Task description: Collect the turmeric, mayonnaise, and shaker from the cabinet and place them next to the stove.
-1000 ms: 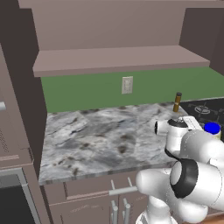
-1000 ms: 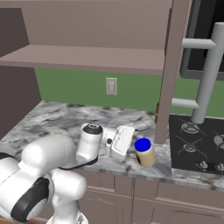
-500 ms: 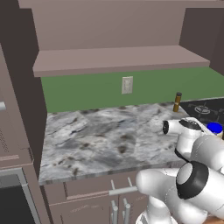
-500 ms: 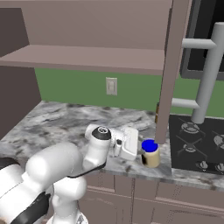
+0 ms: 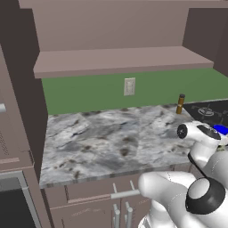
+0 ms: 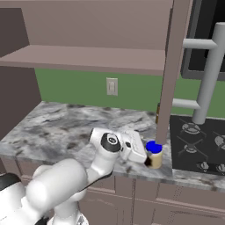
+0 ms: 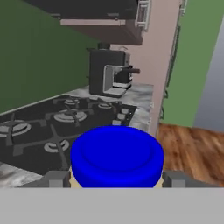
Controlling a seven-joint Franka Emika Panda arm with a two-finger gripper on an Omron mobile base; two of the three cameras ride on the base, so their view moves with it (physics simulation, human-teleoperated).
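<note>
My gripper point(image 6: 149, 157) is shut on the mayonnaise point(image 6: 154, 154), a squat cream jar with a bright blue lid. The jar sits at the counter's front edge, just left of the black stove point(image 6: 197, 140). In the hand view the blue lid point(image 7: 116, 153) lies between my gripper's point(image 7: 116, 179) two tips, with the stove point(image 7: 52, 122) behind it. The turmeric point(image 5: 180, 103), a slim amber bottle with a dark cap, stands upright at the back of the counter beside the stove point(image 5: 209, 111). The cabinet shelf point(image 5: 120, 60) runs above. The shaker is out of view.
A tall brown cabinet door hangs open above the counter. A wall outlet point(image 5: 129, 86) sits on the green backsplash. Handled drawers point(image 5: 111, 196) are below the marble counter point(image 5: 98, 142). A dark coffee machine point(image 7: 111, 72) stands beyond the stove.
My arm has swung to the right with the mayonnaise jar, bringing it closer to the stove along the counter's front edge. The turmeric has stayed put.
</note>
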